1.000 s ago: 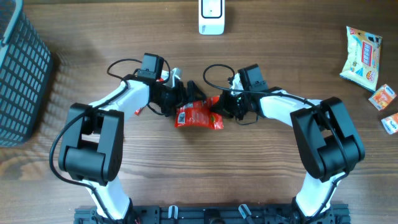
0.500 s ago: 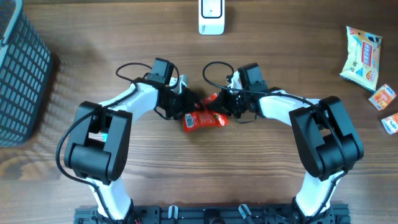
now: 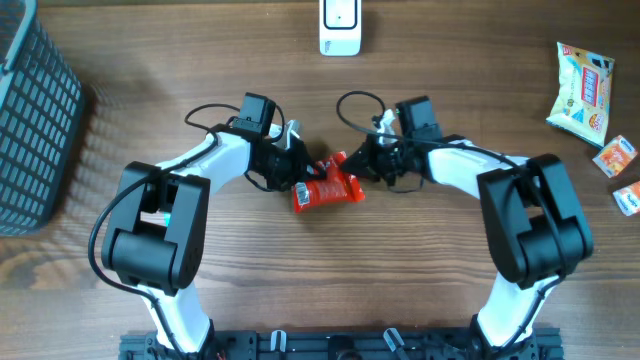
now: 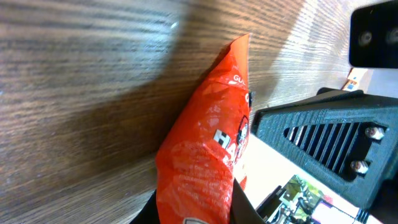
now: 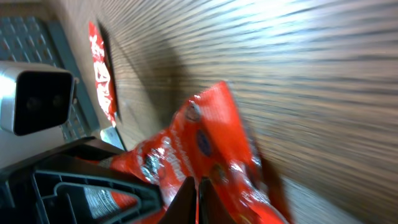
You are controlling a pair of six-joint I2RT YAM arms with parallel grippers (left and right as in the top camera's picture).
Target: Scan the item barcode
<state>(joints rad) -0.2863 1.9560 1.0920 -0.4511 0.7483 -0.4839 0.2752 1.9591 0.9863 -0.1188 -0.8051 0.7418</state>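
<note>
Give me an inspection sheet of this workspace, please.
Surface: wooden table, no spills seen.
Job's things: red snack packet between the arms; white scanner at the far edge.
Clutter: yellow snack bag and two small packets, far right.
End effectors: left end effector and right end effector each pinch an end of the packet.
Cables: black cable loops at each wrist.
Surroundings: dark mesh basket, left.

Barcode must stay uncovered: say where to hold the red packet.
Take the red packet by its short ends, from either side: left gripper on the left end, right gripper on the right corner. It is thin and crinkly; end grips likely leave its faces bare.
</note>
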